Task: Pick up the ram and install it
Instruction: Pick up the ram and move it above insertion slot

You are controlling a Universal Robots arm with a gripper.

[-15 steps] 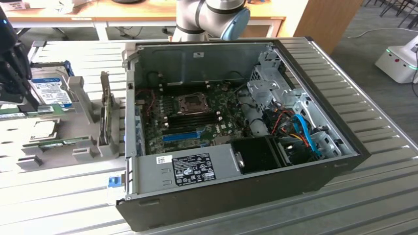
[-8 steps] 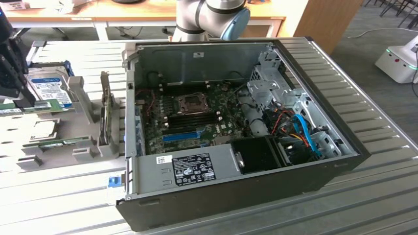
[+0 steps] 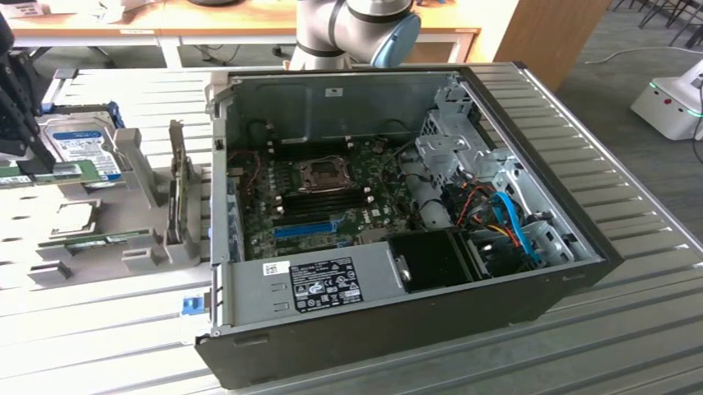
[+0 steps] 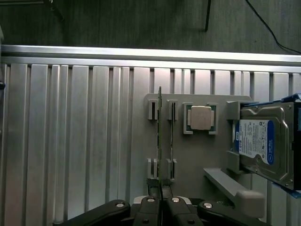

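Observation:
The ram (image 3: 49,173) is a thin green stick with a white label at the exterior view's far left. My gripper (image 3: 33,164) is shut on its upper edge and holds it lifted over the grey parts holder (image 3: 137,206). In the wrist view the ram (image 4: 159,136) appears edge-on, running straight out from my gripper (image 4: 161,200), whose fingers (image 4: 151,207) pinch it partway along. A second green stick (image 3: 110,239) stands in the holder's slots, seen as a thin line (image 4: 171,136) beside the held one. The open computer case (image 3: 528,271) with the motherboard (image 3: 329,193) lies toward the exterior view's right.
The holder also carries a silver hard drive (image 3: 82,144) with a blue label (image 4: 256,143) and a processor chip (image 4: 201,117). A blue slot (image 3: 302,229) sits on the motherboard. The arm's base (image 3: 341,33) stands behind the case on the ribbed metal table (image 3: 615,329).

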